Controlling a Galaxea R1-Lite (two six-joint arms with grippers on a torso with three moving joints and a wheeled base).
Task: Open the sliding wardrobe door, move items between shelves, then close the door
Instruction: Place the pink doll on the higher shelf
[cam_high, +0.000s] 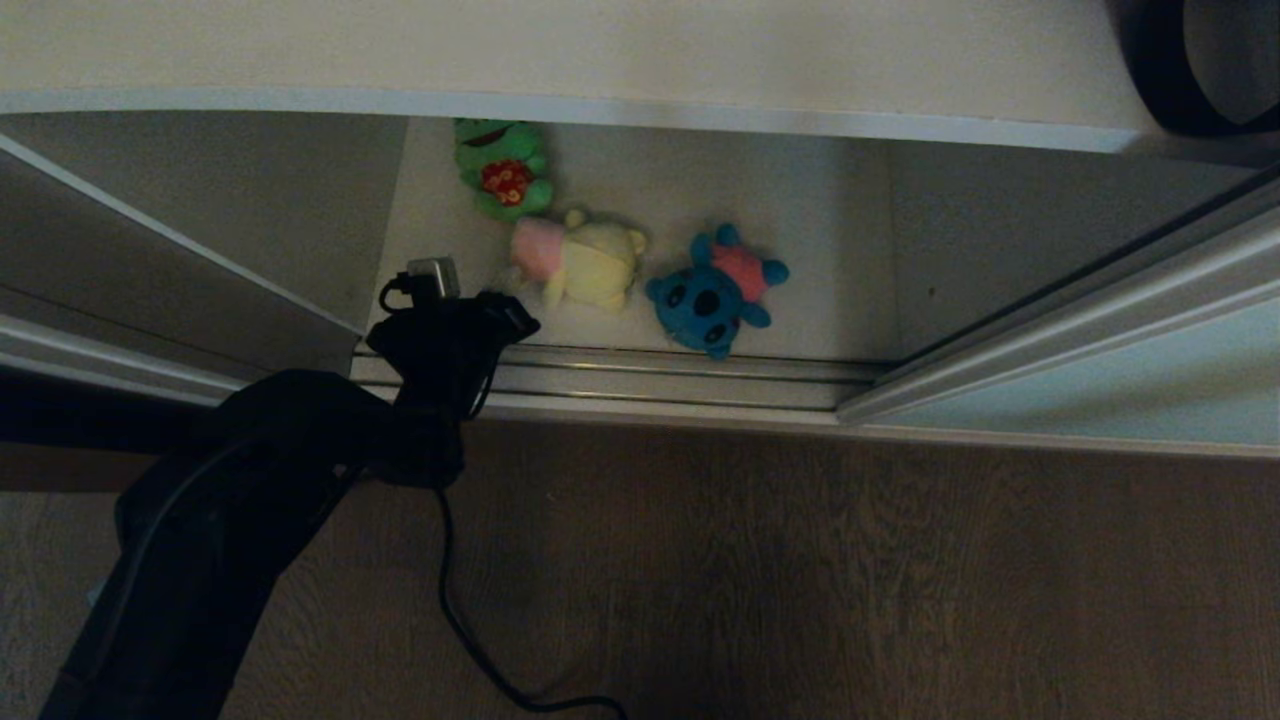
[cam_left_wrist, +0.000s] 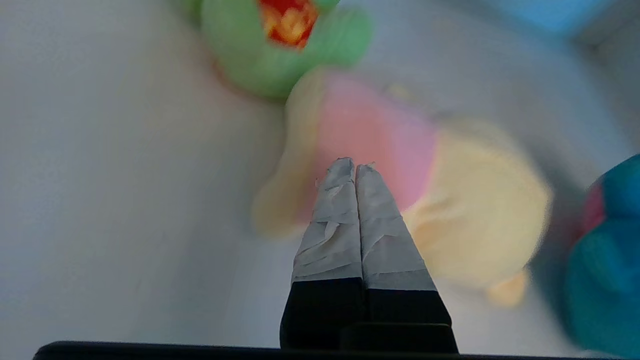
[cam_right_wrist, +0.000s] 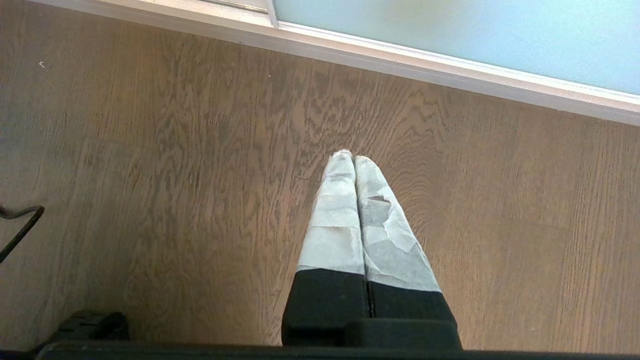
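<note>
While door (cam_high: 1100, 390) stands open: toys on lower shelf (cam_high: 820, 300)
Left claw (cam_left_wrist: 355, 167): closed, empty, over yellow toy's (cam_left_wrist: 480, 215) pink part
Right claw (cam_right_wrist: 352, 160): closed, above floor (cam_right_wrist: 150, 175)

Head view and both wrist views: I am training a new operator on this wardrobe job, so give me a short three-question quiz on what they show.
1. True or false: the left gripper is shut with nothing between its fingers.
2. How many plush toys lie on the lower shelf? A) two B) three C) four
3. Fill in: the right gripper hangs over the wooden ____.

Key: 1 true; it is shut above the pale yellow toy, gripping nothing. 2 B: the green toy, the pale yellow toy and the blue toy. 3 floor.
</note>
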